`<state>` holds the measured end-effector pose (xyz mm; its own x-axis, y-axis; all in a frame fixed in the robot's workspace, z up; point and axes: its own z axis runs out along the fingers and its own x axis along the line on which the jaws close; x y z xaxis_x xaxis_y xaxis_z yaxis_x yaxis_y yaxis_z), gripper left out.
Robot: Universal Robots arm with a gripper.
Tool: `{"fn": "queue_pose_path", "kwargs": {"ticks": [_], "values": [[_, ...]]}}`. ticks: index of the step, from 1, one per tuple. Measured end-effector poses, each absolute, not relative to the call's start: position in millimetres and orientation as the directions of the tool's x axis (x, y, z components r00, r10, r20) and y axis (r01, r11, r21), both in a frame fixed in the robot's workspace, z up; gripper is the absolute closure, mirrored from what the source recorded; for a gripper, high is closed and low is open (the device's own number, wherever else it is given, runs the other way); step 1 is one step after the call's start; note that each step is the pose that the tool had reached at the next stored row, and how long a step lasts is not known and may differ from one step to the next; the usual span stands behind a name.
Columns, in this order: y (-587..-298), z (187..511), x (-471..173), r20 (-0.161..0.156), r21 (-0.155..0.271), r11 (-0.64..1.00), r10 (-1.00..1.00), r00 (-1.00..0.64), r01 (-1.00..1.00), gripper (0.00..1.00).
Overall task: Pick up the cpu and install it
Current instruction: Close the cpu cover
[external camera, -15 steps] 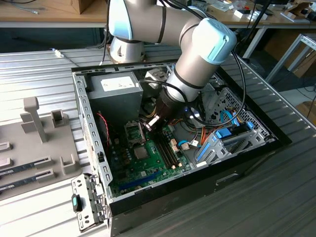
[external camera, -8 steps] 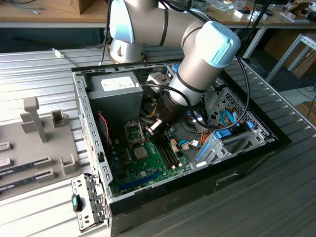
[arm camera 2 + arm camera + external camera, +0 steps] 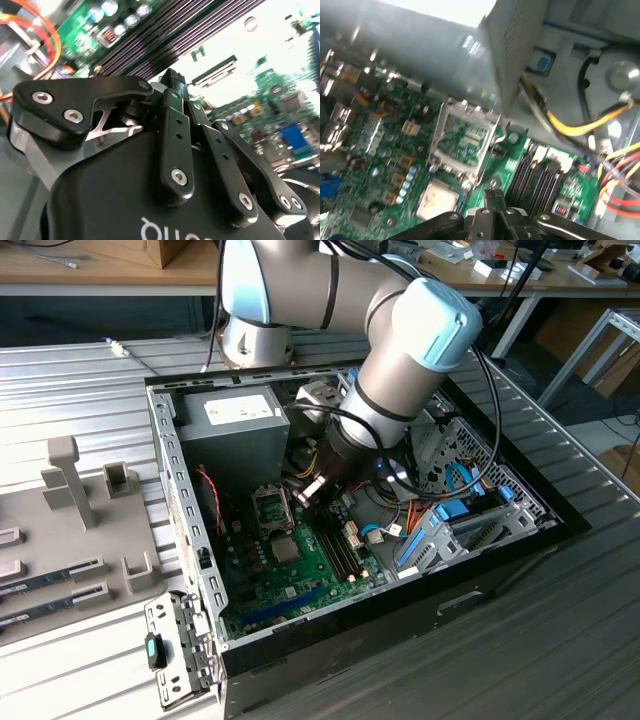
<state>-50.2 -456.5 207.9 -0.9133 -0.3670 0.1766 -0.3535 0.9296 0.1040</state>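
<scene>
The cpu (image 3: 437, 200) is a small silver-topped square lying flat on the green motherboard (image 3: 300, 575), in the socket (image 3: 465, 140), whose metal frame is open. In the exterior view the cpu (image 3: 287, 548) sits just in front of that frame (image 3: 270, 505). My gripper (image 3: 305, 495) hangs inside the open computer case, above the board and next to the socket. Both wrist views show its black fingers pressed together, shut with nothing between them: gripper (image 3: 495, 197), gripper (image 3: 172, 80). It is apart from the cpu.
A grey power supply (image 3: 235, 425) stands behind the socket. Dark memory slots (image 3: 340, 540) run beside the gripper. Loose coloured cables (image 3: 400, 520) and a blue drive bracket (image 3: 450, 520) fill the case on the exterior view's right. A grey fixture tray (image 3: 80, 500) lies on its left.
</scene>
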Motion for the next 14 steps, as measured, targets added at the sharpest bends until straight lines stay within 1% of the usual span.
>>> {"fn": "queue_pose_path", "kwargs": {"ticks": [3, 14], "values": [[-444, 208, -47, 0.177, 0.104, 0.929, -0.367, -0.913, -0.354, 0.89], [-425, 207, -44, 0.177, 0.107, 0.929, -0.368, -0.913, -0.354, 0.89]]}}
